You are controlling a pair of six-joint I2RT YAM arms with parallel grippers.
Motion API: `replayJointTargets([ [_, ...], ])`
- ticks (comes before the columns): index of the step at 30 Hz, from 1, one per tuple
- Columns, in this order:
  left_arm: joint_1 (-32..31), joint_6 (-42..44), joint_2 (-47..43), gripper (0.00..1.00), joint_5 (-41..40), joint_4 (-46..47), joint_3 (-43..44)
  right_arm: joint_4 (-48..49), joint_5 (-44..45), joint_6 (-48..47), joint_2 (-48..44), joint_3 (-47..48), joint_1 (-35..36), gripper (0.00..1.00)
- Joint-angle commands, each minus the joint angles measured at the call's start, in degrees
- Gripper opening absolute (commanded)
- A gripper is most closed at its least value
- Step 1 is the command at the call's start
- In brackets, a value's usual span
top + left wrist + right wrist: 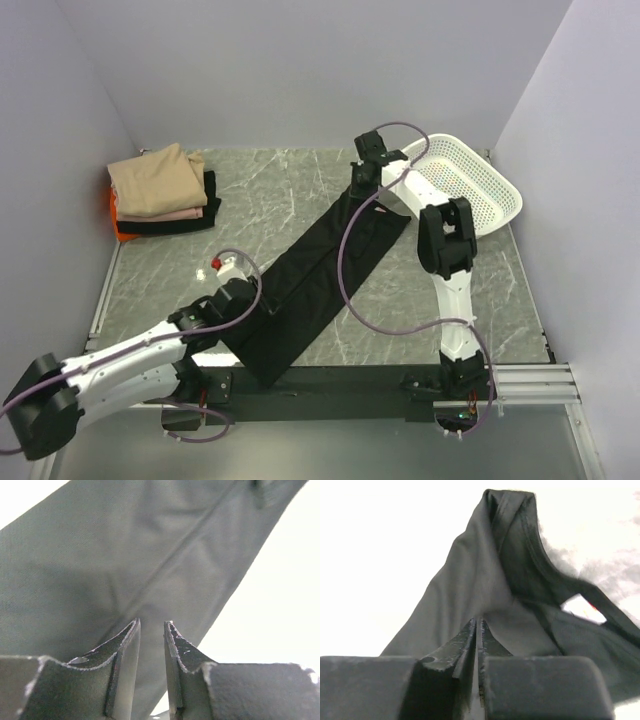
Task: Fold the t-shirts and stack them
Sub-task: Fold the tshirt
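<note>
Right gripper [477,623] clamps tee [310,275], upper centre; left gripper [151,623], lower left: grip indeterminate. Risk: tee slips free, spoiling fold.

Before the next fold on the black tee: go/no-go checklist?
1. Right pincer shut on black t-shirt: ok.
2. Left pincer gripping the cloth: cannot tell; jaws stand slightly apart, cloth seen beyond them.
3. T-shirt laid as a narrow diagonal strip between the arms: ok.
4. Folded stack apart from the strip: ok.
5. Basket off the shirt's far corner: cannot tell; the right arm covers that spot.
</note>
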Motion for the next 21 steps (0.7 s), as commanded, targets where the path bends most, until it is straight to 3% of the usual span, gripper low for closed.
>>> replayJointTargets([
  [1,-0.27,0.89,-6.12,0.33,-2.76,-4.70,4.23,5.10,0.08,-1.78,-10.95,-4.76,-0.41,0.13],
  [4,-0.27,1.33,-6.84,0.33,-4.52,-7.60,4.50,9.59,-0.79,-1.43,-21.92,-14.61,-0.24,0.19],
  [11,-0.35,2.12,1.24,0.32,-4.35,-10.95,5.38,7.93,4.81,-0.73,-29.87,-30.34,4.76,0.22],
  [21,-0.53,2.21,3.09,0.32,-0.13,-7.88,2.57,8.72,7.47,3.14,-24.08,-36.96,8.47,0.22],
])
